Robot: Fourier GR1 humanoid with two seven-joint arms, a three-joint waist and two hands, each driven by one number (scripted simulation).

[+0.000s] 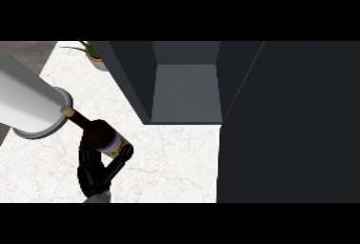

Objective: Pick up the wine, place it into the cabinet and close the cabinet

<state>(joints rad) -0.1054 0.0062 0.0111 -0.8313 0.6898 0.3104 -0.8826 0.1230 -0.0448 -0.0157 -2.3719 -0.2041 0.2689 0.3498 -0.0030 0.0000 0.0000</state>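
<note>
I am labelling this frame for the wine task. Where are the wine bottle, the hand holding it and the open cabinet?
wine bottle (98, 131): head view, on its dark shoulder.
left hand (91, 174): head view, on the palm below the bottle.
cabinet (186, 93): head view, on its inner shelf floor.

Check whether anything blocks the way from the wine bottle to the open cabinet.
Nothing visible does. The wine bottle, held in the left hand, lies left of the cabinet; only bare counter shows between them. The cabinet's open door stands at the right, off that path. The white cylinder is on the bottle's far side.
</note>
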